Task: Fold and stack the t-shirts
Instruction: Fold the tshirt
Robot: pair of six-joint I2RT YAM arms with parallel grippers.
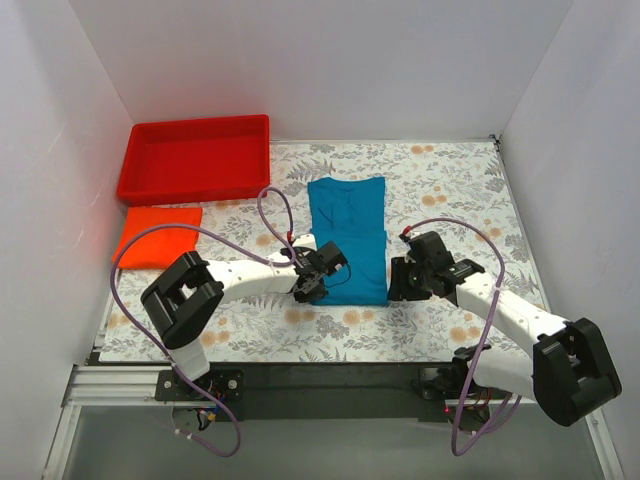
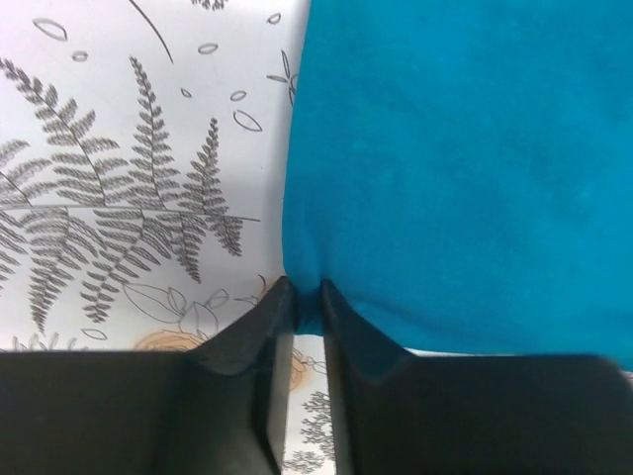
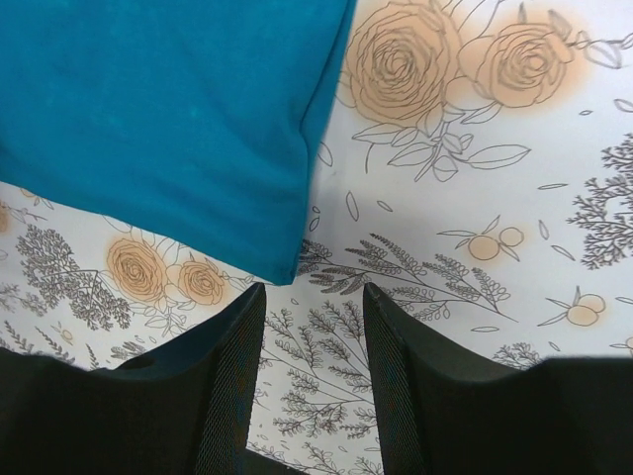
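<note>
The teal-blue t-shirt [image 1: 349, 236] lies partly folded as a long strip in the middle of the table. My left gripper [image 1: 312, 280] is shut on its near left corner; in the left wrist view the cloth [image 2: 465, 168] is pinched between the jaws [image 2: 307, 297]. My right gripper [image 1: 398, 280] is open and empty just off the shirt's near right corner [image 3: 282, 267], with its tips [image 3: 312, 297] above the tablecloth. The orange-red t-shirt [image 1: 158, 236] lies folded at the left, apart from both grippers.
A rigid red plastic tray [image 1: 195, 158] stands at the back left, behind the orange-red shirt. The floral tablecloth [image 1: 450, 190] covers the table. White walls close in the left, back and right sides.
</note>
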